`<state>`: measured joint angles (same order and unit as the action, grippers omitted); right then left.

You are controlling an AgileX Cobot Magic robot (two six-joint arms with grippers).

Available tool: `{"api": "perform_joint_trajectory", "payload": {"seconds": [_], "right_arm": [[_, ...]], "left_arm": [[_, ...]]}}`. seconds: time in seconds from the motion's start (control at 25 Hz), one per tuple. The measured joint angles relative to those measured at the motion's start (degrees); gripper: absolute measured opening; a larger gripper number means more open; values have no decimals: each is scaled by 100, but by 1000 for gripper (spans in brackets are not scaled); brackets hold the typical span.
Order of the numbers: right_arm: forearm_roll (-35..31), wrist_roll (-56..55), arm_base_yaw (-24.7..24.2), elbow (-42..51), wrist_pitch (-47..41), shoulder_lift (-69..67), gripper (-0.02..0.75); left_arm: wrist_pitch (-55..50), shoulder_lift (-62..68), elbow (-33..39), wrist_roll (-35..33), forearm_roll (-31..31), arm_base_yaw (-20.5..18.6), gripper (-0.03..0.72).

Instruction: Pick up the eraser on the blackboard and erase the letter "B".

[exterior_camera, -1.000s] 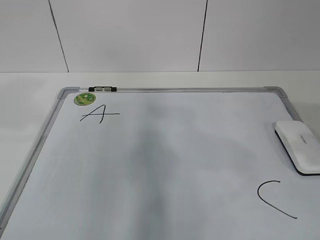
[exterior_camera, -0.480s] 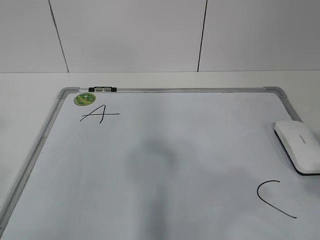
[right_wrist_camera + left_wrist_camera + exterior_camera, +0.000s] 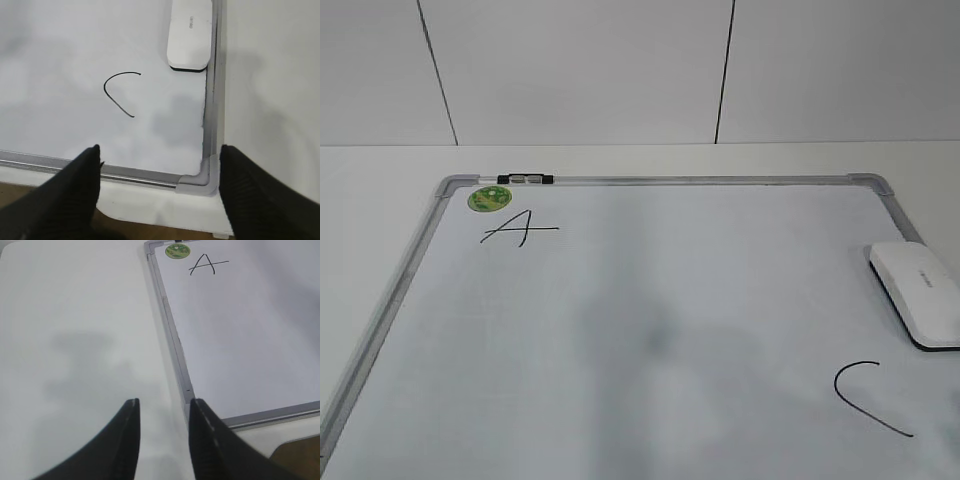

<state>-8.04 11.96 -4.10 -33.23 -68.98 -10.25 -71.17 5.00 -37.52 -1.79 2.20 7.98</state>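
Note:
The white eraser [image 3: 920, 292] lies flat on the blackboard [image 3: 650, 181] at its right edge; it also shows in the right wrist view [image 3: 190, 34]. The board, a white dry-erase board with a silver frame, carries a small "A" [image 3: 520, 229] and a curved "C" [image 3: 868, 398]. No letter "B" shows in any view. My left gripper [image 3: 163, 407] is open and empty over the table beside the board's left frame. My right gripper [image 3: 159, 152] is wide open and empty above the board's near right corner [image 3: 200, 180]. Neither gripper shows in the exterior view.
A round green sticker [image 3: 488, 198] sits at the board's far left corner, next to a small black-and-white clip [image 3: 525, 178] on the top frame. White table [image 3: 380, 190] surrounds the board, with a tiled wall behind. The table's front edge [image 3: 150, 220] shows under my right gripper.
The faint grey shadow on the middle of the board has shrunk and faded. The eraser and the letters have not moved.

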Motion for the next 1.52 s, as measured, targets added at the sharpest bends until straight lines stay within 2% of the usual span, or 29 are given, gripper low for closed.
{"api": "perform_joint_trajectory", "payload": {"seconds": [0.36,1.0,1.2,1.52], "right_arm": [[0,129,0,68,126,802,589],[34,138,0,417,351,1122,588],[34,138,0,419,351,1122,587],[34,138,0,419,351,1122,587]], "left_arm": [[673,-169,695,0,0,0,244],[721,-437,728,-89,-12,0,243],[726,-437,751,102,-220,0,243],[726,-437,761,179,-220,0,243]]}}
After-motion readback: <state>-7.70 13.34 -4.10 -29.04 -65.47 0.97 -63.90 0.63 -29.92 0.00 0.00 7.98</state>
